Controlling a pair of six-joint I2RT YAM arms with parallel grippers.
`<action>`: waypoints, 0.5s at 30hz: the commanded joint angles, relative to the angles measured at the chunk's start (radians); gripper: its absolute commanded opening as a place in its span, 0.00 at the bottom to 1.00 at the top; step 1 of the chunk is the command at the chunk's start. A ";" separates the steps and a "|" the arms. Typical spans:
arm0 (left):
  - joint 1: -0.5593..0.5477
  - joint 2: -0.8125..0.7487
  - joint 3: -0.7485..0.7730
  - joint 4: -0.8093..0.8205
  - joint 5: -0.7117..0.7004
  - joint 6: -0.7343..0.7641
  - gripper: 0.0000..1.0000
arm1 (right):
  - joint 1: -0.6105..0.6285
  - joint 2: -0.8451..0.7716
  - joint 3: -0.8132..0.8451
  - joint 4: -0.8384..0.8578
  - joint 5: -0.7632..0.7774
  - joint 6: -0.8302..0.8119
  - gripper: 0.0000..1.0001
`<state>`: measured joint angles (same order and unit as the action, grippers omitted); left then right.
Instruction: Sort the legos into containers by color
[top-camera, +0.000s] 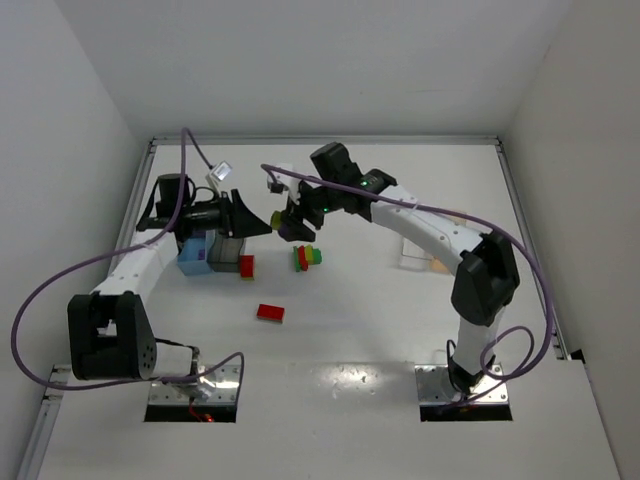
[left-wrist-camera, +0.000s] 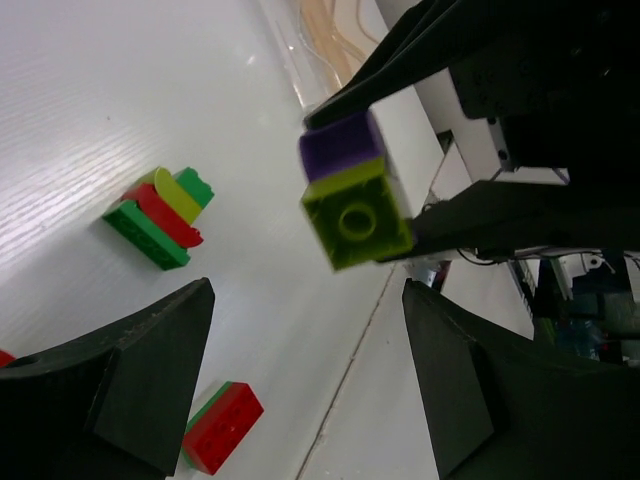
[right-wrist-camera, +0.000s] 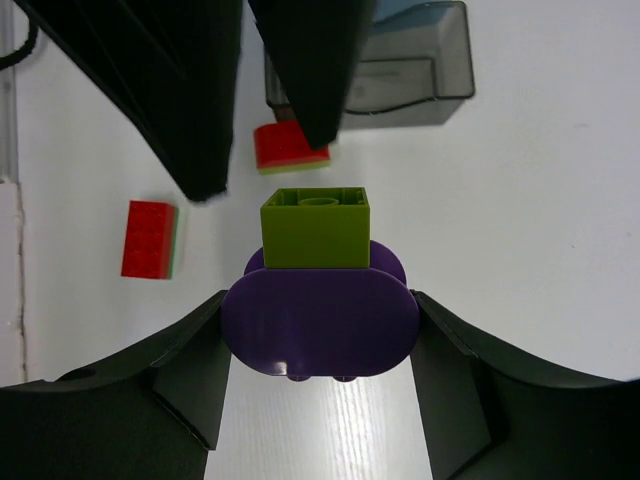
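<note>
Right gripper (right-wrist-camera: 318, 310) pinches one purple rounded brick (right-wrist-camera: 320, 335) in mid-air, with one yellow-green brick (right-wrist-camera: 315, 232) stuck to it. Left gripper (left-wrist-camera: 308, 290) faces it, jaws spread and empty. Below lie one green-red-yellow clump (top-camera: 307, 257) and two red bricks: the open red brick (top-camera: 270, 312) and the near-bin red brick (top-camera: 246, 266). Two bins touch: light blue bin (top-camera: 195, 255) and smoky grey bin (top-camera: 228, 252). White table (top-camera: 360, 340), white walls (top-camera: 320, 60).

Left arm (top-camera: 140, 265): extended forward from its base, elbow bent, wrist turned inward toward the other arm.
Left gripper (left-wrist-camera: 305, 330): jaws parted wide, nothing gripped.
Right arm (top-camera: 430, 230): stretched leftward, wrist raised.
Right gripper (right-wrist-camera: 320, 310): jaws closed on a purple lego (right-wrist-camera: 318, 325) topped by a yellow-green lego (right-wrist-camera: 315, 232), facing the left gripper, near but apart.
</note>
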<state>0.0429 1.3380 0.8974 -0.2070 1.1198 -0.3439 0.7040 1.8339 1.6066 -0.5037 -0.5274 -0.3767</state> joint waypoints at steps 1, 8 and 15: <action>-0.029 -0.008 0.044 0.089 0.034 -0.041 0.82 | 0.028 0.024 0.071 0.013 -0.042 0.022 0.23; -0.063 0.021 0.066 0.098 0.020 -0.041 0.82 | 0.049 0.053 0.090 0.013 -0.042 0.022 0.23; -0.081 0.039 0.066 0.107 0.029 -0.041 0.68 | 0.058 0.053 0.108 0.013 -0.042 0.022 0.23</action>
<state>-0.0196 1.3674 0.9325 -0.1406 1.1194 -0.3885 0.7528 1.8843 1.6623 -0.5106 -0.5358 -0.3626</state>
